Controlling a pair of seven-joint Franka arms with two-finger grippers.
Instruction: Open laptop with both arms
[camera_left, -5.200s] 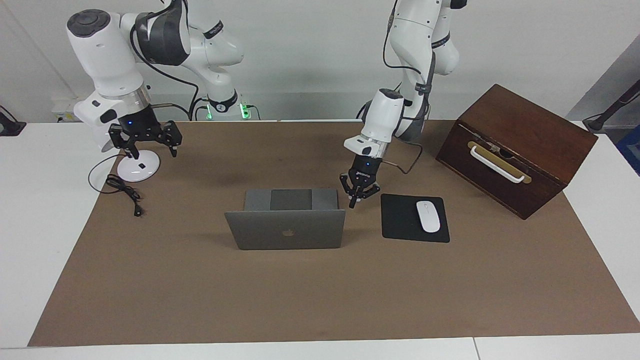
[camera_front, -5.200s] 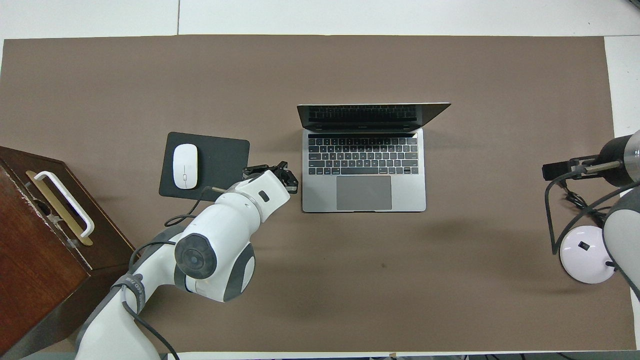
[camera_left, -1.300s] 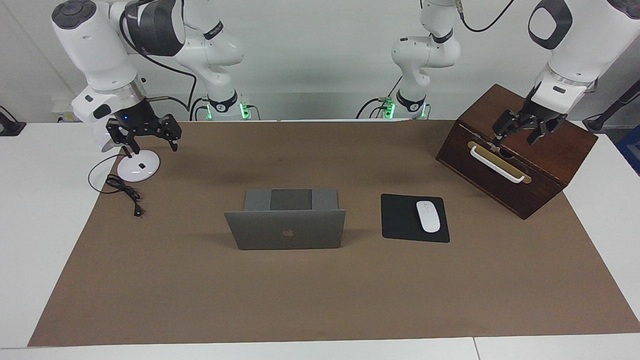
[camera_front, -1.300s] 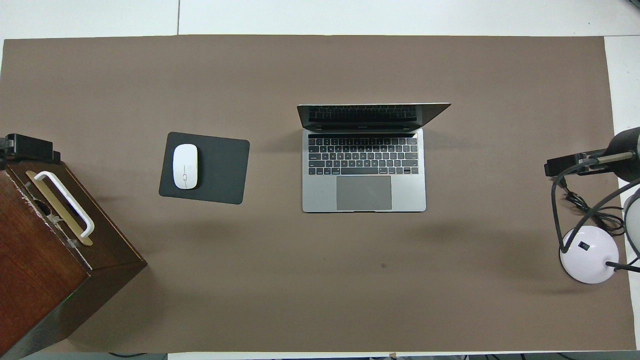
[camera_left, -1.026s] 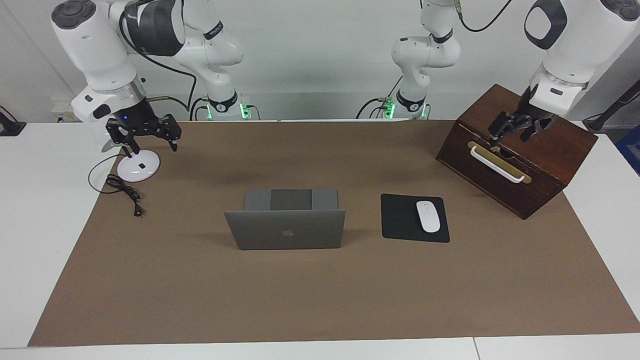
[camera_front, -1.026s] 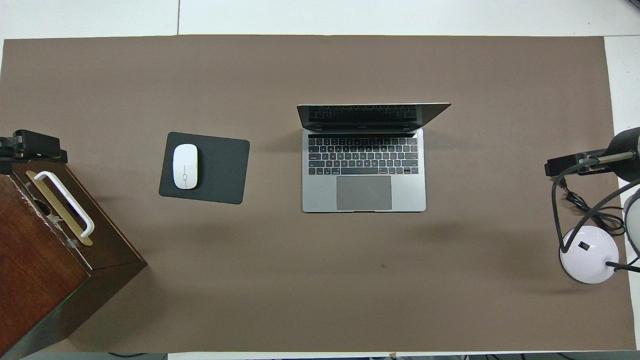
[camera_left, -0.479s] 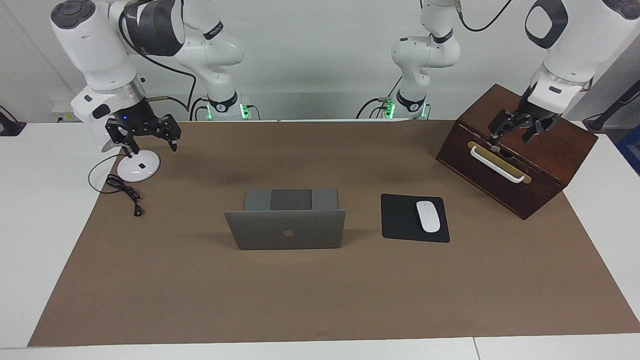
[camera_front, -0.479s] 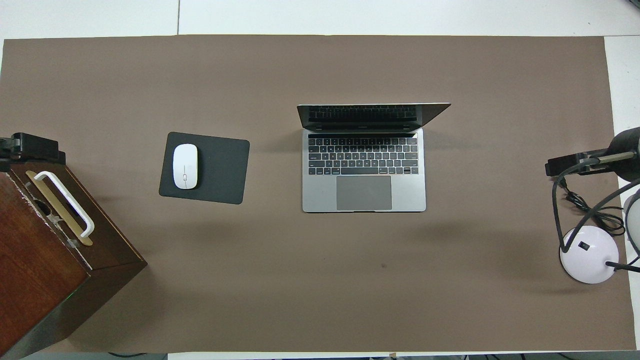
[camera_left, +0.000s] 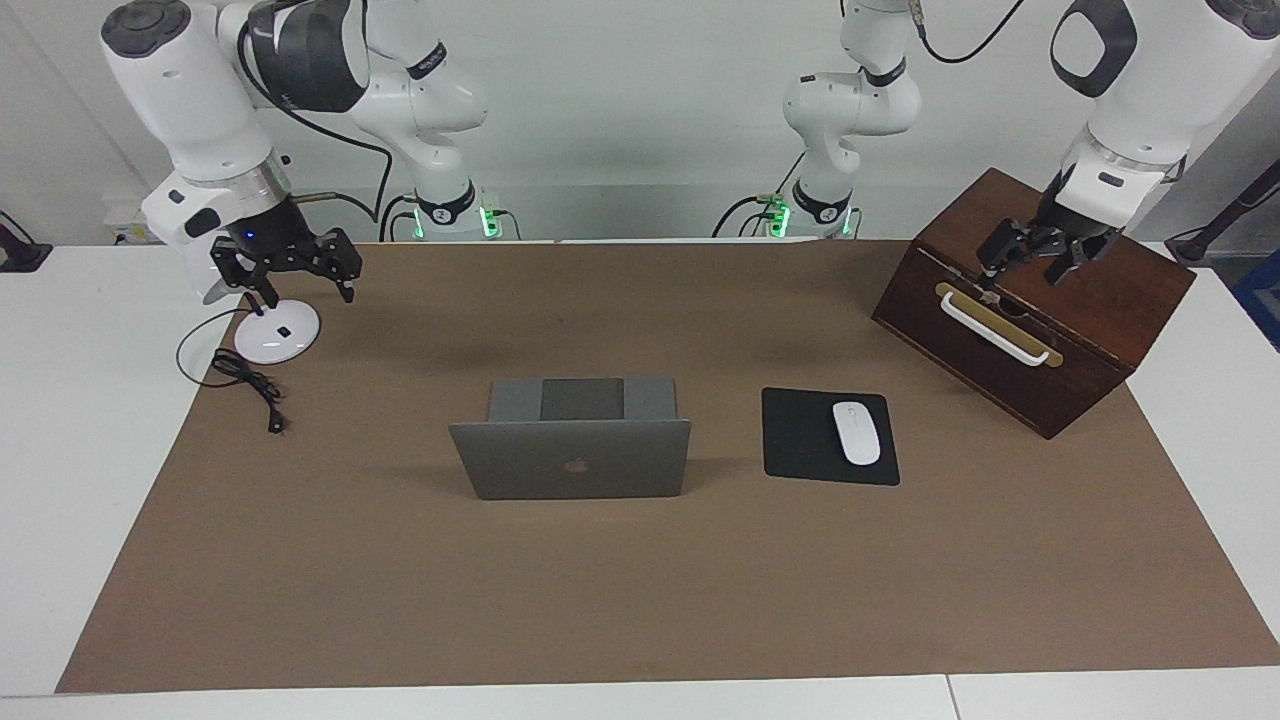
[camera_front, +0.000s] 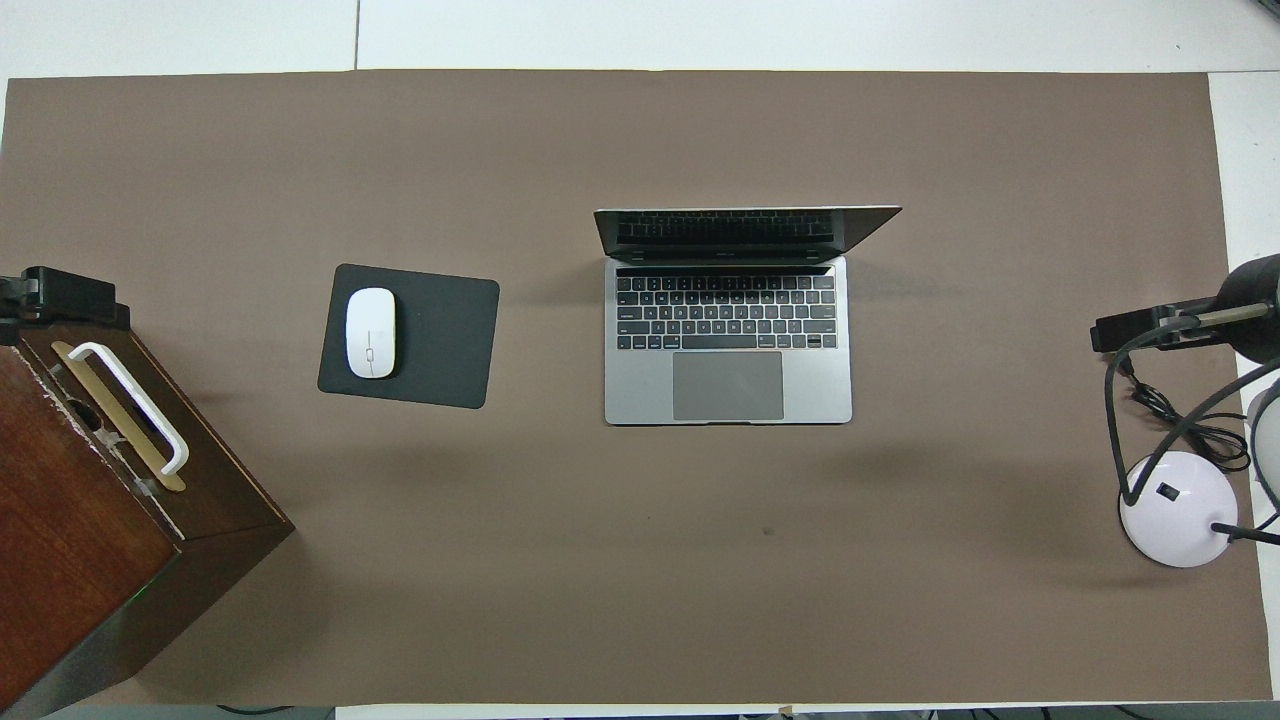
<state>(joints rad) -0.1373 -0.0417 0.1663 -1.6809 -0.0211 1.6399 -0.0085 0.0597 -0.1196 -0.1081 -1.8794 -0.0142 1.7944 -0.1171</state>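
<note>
The silver-grey laptop (camera_left: 570, 460) stands open in the middle of the brown mat, lid upright with the apple logo facing away from the robots. Its keyboard and dark trackpad show in the overhead view (camera_front: 728, 340). My left gripper (camera_left: 1022, 280) hangs open and empty over the wooden box at the left arm's end of the table, well away from the laptop; it shows in the overhead view (camera_front: 60, 295). My right gripper (camera_left: 305, 298) hangs open and empty beyond the white lamp base at the right arm's end; it also shows in the overhead view (camera_front: 1150, 330).
A black mouse pad (camera_left: 800, 440) with a white mouse (camera_left: 856, 432) lies beside the laptop toward the left arm's end. A dark wooden box (camera_left: 1040, 300) with a white handle stands at that end. A white lamp base (camera_left: 276, 338) and its cable (camera_left: 250, 385) lie at the right arm's end.
My left gripper has left the spot beside the laptop and risen to over the wooden box, where it now holds nearly still. The right arm has barely moved. The laptop is unchanged.
</note>
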